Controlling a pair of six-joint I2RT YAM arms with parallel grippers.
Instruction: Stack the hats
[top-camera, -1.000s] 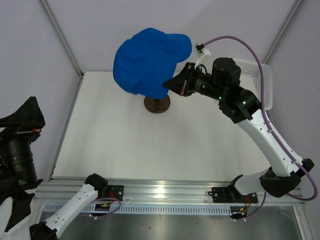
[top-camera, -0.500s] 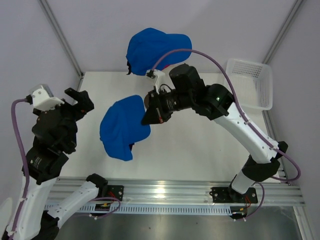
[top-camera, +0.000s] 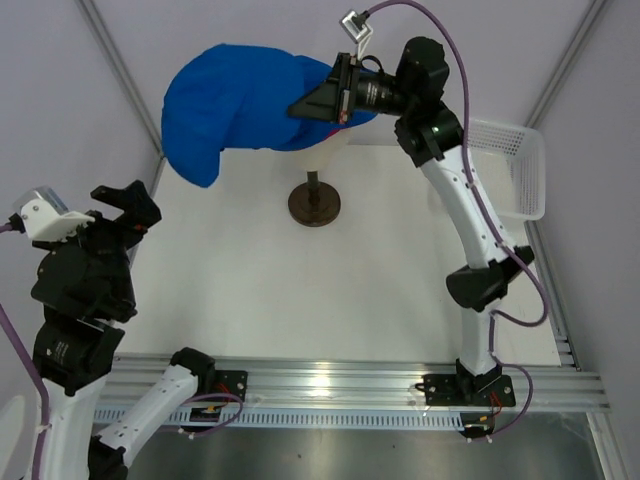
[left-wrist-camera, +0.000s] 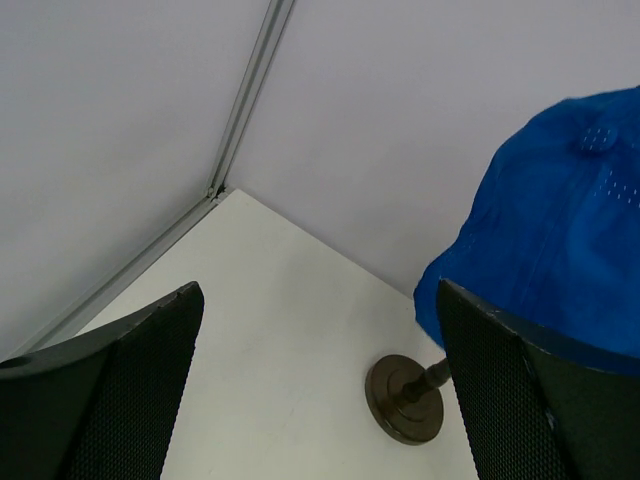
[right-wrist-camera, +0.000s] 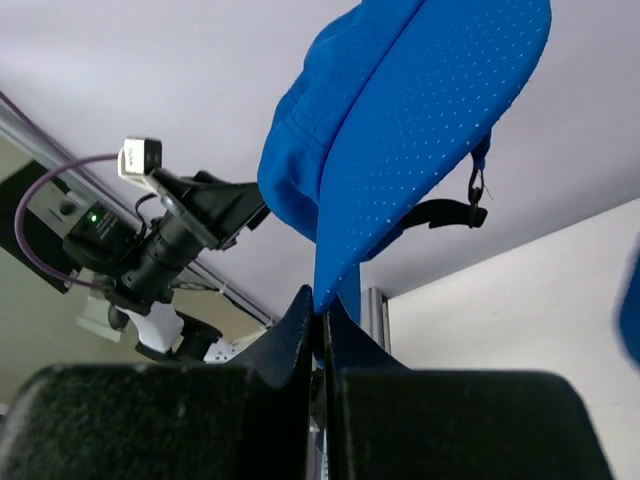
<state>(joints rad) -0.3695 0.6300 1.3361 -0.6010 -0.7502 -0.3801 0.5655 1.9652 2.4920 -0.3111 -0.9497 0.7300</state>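
— Where is the blue cap (top-camera: 235, 110)?
— In the air over the far edge of the desk (top-camera: 230, 280), above the dark stand (top-camera: 314, 205). It hangs out to the left of the right tool (top-camera: 318, 98).
— Is that tool holding it?
— Yes, it is clenched on the cap's edge (the wrist view shows both fingers (right-wrist-camera: 290, 335) pinched flat on the dotted fabric).
— How is the right arm posed?
— It is stretched tall. The forearm rises steeply from the elbow and the wrist bends over to point left. The white mesh basket (top-camera: 525, 175) sits at the far right, beside that arm.
— And the left arm?
— It is raised at the near left, well apart from the cap, and aimed toward the stand. The left tool (left-wrist-camera: 318, 300) is released, with its fingers spread wide and bare desk showing between them.
— Is there a second cap?
— I cannot tell. The blue fabric hides the top of the pale head form on the stand.
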